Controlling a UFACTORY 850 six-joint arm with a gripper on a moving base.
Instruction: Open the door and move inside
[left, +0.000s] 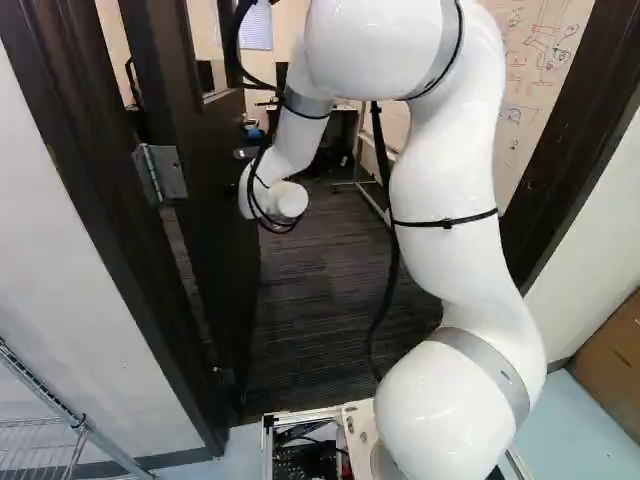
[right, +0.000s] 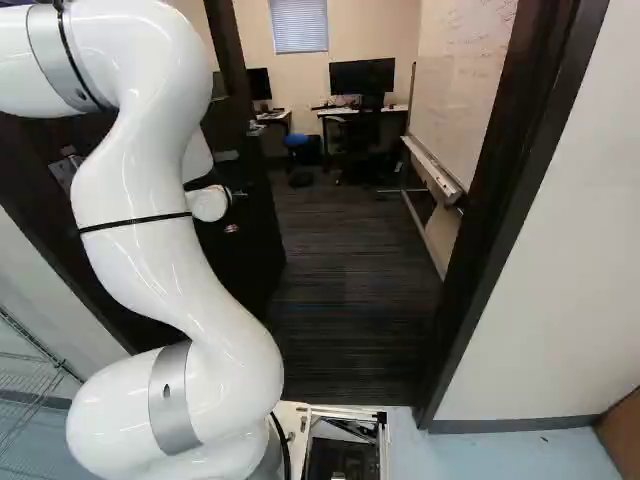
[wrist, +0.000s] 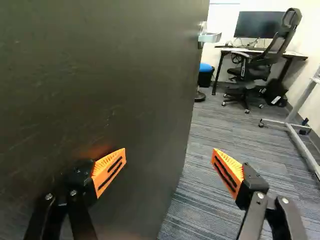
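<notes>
Tall dark brown door (left: 212, 200), left base: swung inward, 10 o'clock.
White board in silver frame (right: 455, 95), right base: 1 o'clock.
Black two-finger gripper (wrist: 169, 156), wrist: fingers wide apart; door face at 10 o'clock, silver lever handle (wrist: 210, 37) around 12.

I'm seeing two base cameras looking from behind the white arm (left: 445, 150), left and right, ahead and slightly down through the doorway (right: 495, 230), both taking in the carpet (right: 350, 290). The wrist camera is peering from close beside the door (wrist: 110, 75), facing past its edge toward an office chair (wrist: 286, 35).
</notes>
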